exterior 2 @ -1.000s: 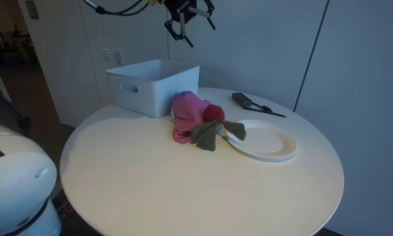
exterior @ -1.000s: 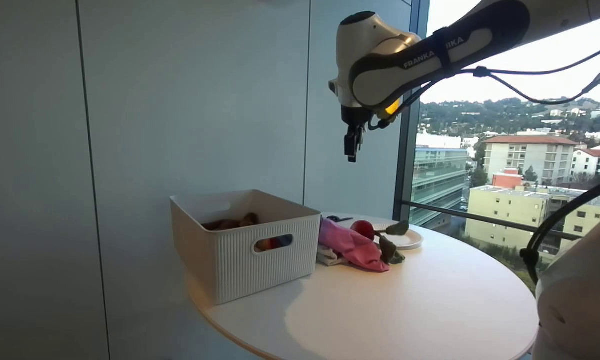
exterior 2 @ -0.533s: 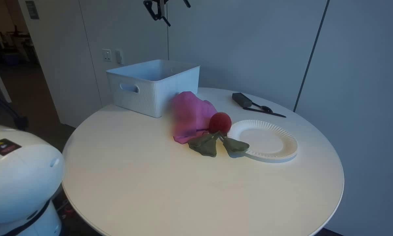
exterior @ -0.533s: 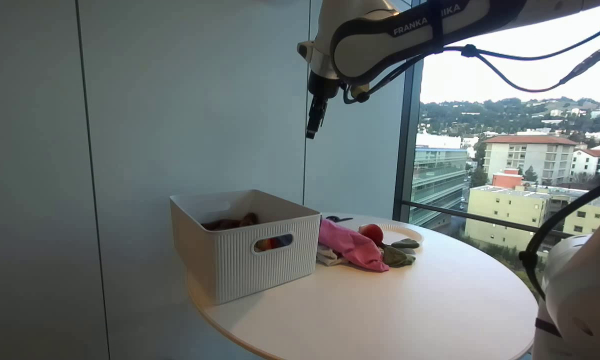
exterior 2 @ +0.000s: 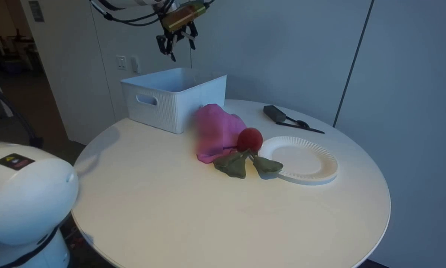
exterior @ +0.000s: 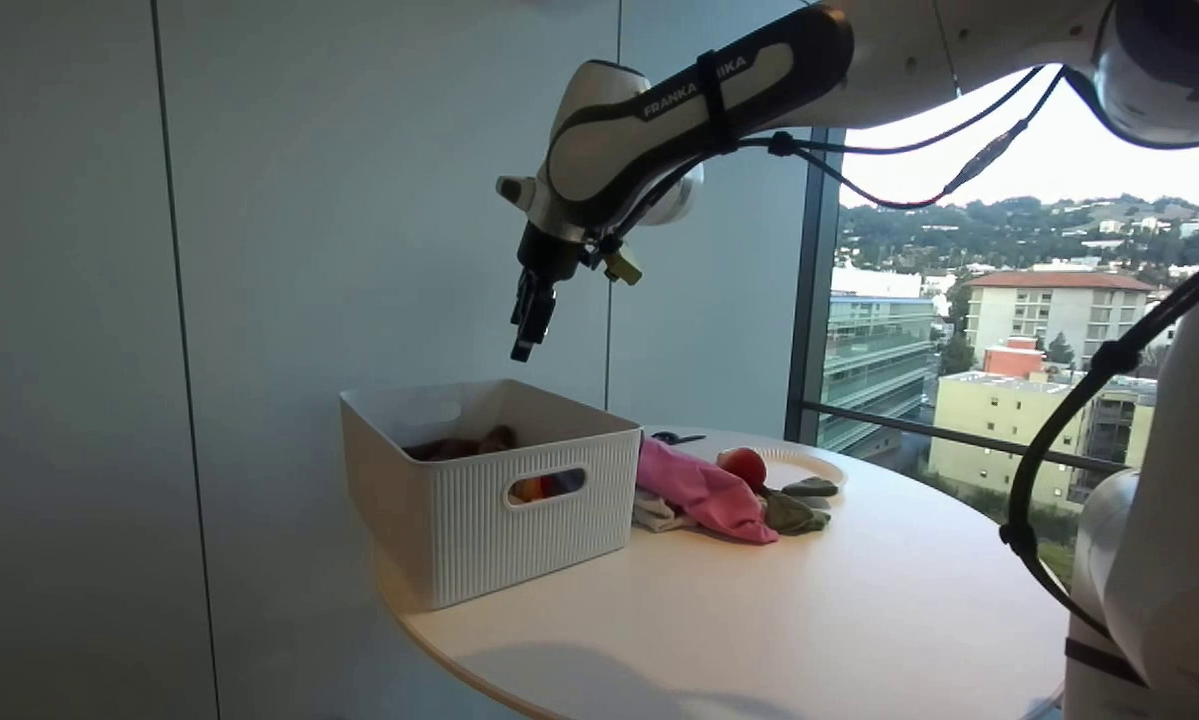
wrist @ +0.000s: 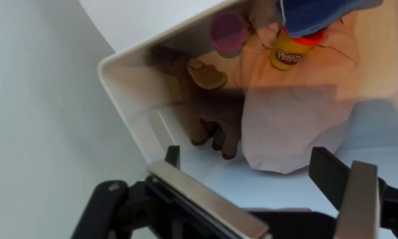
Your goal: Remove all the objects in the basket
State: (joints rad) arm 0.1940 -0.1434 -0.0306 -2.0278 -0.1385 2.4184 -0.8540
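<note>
- Leftmost in your wrist view is the brown toy (wrist: 218,108), inside the basket (exterior: 529,540): it lies below your gripper (wrist: 246,157) and off towards the top of that view, nearer the finger on the picture's left. Its long axis slants from upper left down to the legs, crossing the line between your fingers, so a pinch across its body looks your likeliest move.
- Your gripper's fingers stand well apart, nothing between them; you'd probably have to descend and shift ahead to straddle the toy.
- Rightward come a pink-lidded tub (wrist: 228,31) and a pale cloth (wrist: 285,129) right beside the toy; whether they touch you can't tell, so the cloth may drag along.
- Farther right, a yellow tub (wrist: 286,56) sits over the cloth, a blue piece (wrist: 313,15) overlapping its red lid.
- In an exterior view you get only the toy's brown top (exterior: 499,438) above the rim and coloured patches (exterior: 534,488) through the handle slot.
- In an exterior view you see none of the contents, yet on the surface (exterior 2: 208,216), left to right, you get a pink cloth (exterior 2: 232,128), a red leafy toy (exterior 2: 249,140), dark utensils (exterior 2: 274,112) and a paper plate (exterior 2: 301,160).
</note>
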